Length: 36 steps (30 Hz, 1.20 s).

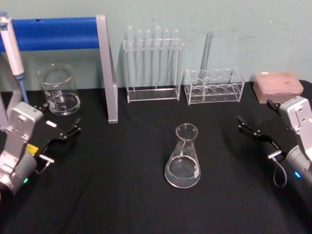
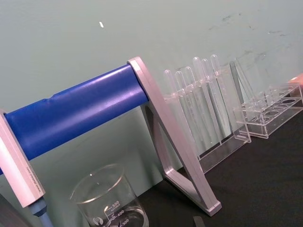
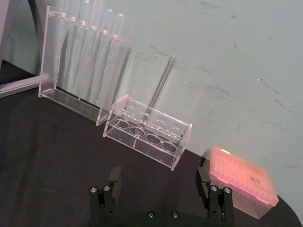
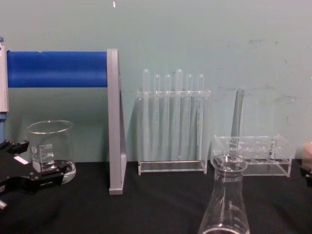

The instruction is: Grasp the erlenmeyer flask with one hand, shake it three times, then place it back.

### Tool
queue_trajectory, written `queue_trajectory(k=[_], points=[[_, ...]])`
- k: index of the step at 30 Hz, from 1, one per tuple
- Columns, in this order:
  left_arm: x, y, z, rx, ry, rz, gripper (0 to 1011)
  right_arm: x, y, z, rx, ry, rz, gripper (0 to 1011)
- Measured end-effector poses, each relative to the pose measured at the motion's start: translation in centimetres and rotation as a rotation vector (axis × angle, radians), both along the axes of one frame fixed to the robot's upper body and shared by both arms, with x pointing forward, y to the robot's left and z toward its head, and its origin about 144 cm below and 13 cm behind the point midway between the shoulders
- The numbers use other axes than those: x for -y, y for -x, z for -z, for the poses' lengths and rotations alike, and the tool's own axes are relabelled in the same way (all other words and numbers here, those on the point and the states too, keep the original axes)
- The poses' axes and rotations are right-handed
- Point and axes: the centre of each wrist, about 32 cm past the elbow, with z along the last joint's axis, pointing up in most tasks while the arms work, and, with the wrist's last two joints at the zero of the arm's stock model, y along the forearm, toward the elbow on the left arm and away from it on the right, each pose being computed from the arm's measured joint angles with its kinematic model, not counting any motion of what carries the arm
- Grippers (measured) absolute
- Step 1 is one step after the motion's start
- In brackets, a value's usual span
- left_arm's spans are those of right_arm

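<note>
Between the fingertips of the right gripper [image 3: 158, 174]: bare table [image 3: 57, 142] only. Jaws are wide apart and hold nothing. Same for the left gripper [image 1: 73, 126]: spread, empty, parked just in front of the beaker [image 1: 59, 90].

Risks, my read:
- Jaws closing on the sloped cone get squeezed upward and slip. The neck looks like the safer spot.
- Smooth clear glass: a light grip may let go mid-shake, a hard one could crack it.
- A low sideways approach could tip it before the jaws close.
- The pink tip box [image 1: 278, 87] sits just behind the right gripper, and the low rack [image 1: 213, 87] with its glass rod [image 1: 207, 51] is behind and inboard. Wide shake strokes could clip those or the test tubes [image 1: 153, 46].

The erlenmeyer flask [image 1: 184, 158] stands upright on the table, inboard of the right gripper and well apart from it. It is farther still from the left gripper, roughly between the two.
</note>
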Motion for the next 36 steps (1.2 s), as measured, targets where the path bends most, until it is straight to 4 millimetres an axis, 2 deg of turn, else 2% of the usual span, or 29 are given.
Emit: queue_trajectory(k=[12,19,28,36], points=[[0.0,0.0,0.0,0.0,0.0,0.0,1001,1.2,0.6,-1.2,-0.071,-0.044,-0.021,1003],[0.0,0.0,0.0,0.0,0.0,0.0,1001,2.3,2.4,-2.3,-0.096,-0.065,-0.09,1002],[0.0,0.0,0.0,0.0,0.0,0.0,1001,2.9,5.0,-3.7,-0.117,-0.084,-0.261,1003],[0.0,0.0,0.0,0.0,0.0,0.0,1001,2.3,5.6,-4.1,-0.124,-0.098,-0.411,1003]])
